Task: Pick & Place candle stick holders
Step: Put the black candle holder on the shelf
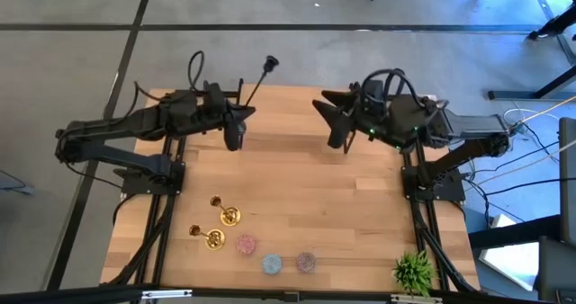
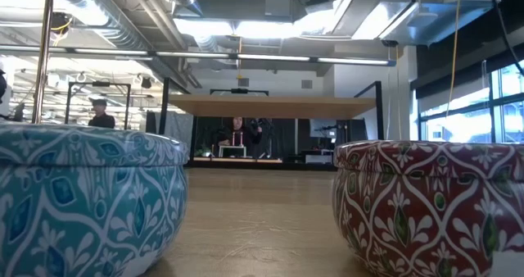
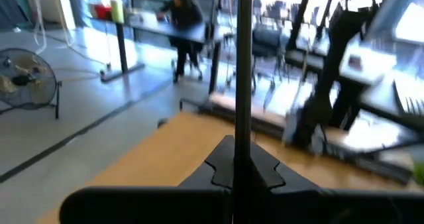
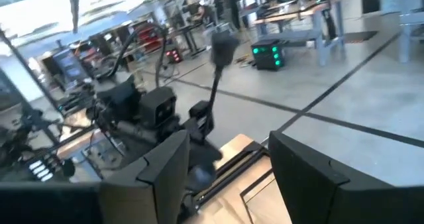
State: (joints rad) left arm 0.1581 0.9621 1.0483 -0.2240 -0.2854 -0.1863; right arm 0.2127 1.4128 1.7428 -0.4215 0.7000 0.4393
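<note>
Two tall candle stick holders [image 1: 221, 211] stand left of three squat holders [image 1: 272, 263] — plant [image 1: 414, 270] far right.

Black candle stick holder [image 1: 256, 81]: slim dark stick, clamped in the left gripper [image 1: 236, 124], tilted up and away from it past the far table edge, round end at the top. Seen in the left wrist view as a dark rod [image 3: 243, 71] rising straight between the closed fingers.

Two gold candle stick holders [image 1: 223, 210] [image 1: 207, 236]: shiny, round bases, side by side, well apart from both grippers, toward the near edge below the left one.

Pink holder [image 1: 246, 245], light blue holder [image 1: 271, 264], purple holder [image 1: 306, 262]: small, squat, round, lined up just beside the gold pair, also far from both grippers.
</note>
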